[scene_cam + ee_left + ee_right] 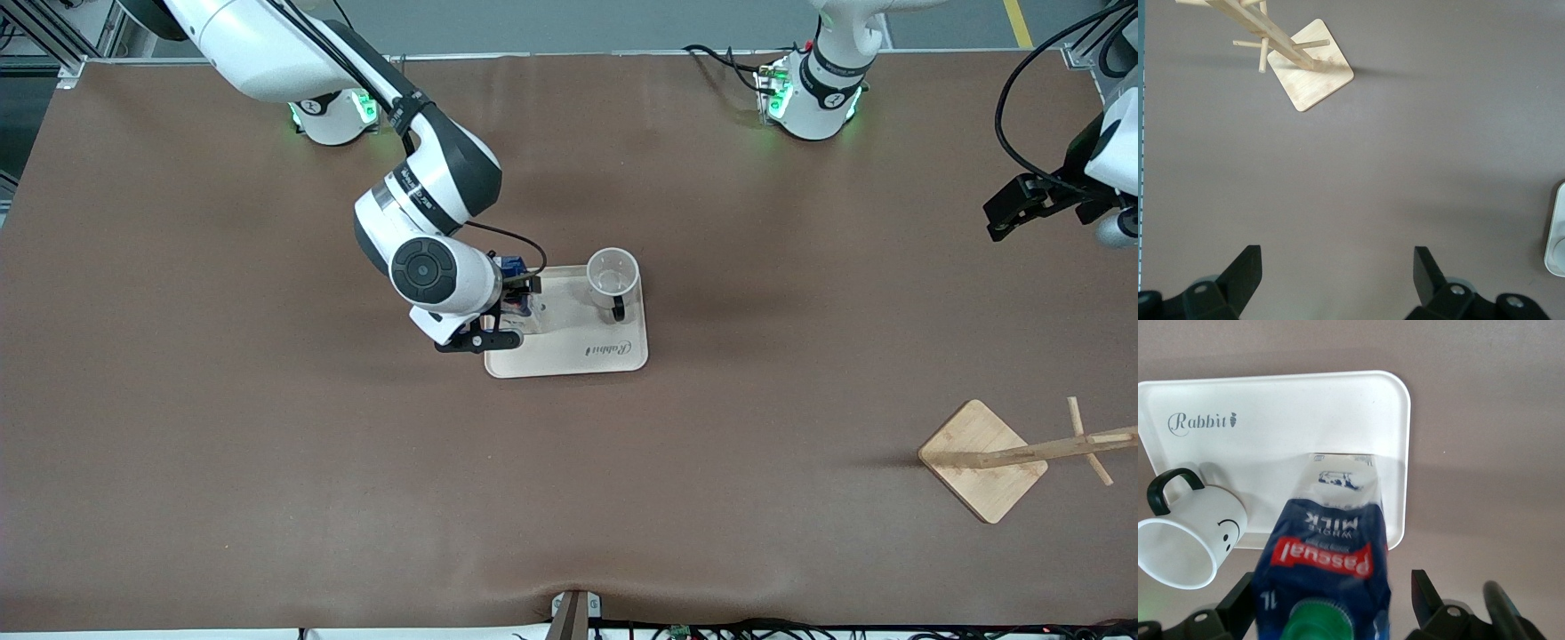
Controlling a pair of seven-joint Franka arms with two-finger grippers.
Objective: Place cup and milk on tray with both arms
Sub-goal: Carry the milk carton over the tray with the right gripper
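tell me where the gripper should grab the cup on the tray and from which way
Probably top-down on the cup rim: it stands upright and open on the tray. Close across the wall toward the left arm's end, away from the milk, and off the black handle, which points toward the front camera.

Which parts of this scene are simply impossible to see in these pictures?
- Front view: the milk is mostly hidden by the right arm's wrist.
- Front view: the left gripper shows too small to judge; its arm is cut off by the edge.
- Left wrist view: the tray is cut off.
- Cup: its underside is hidden.
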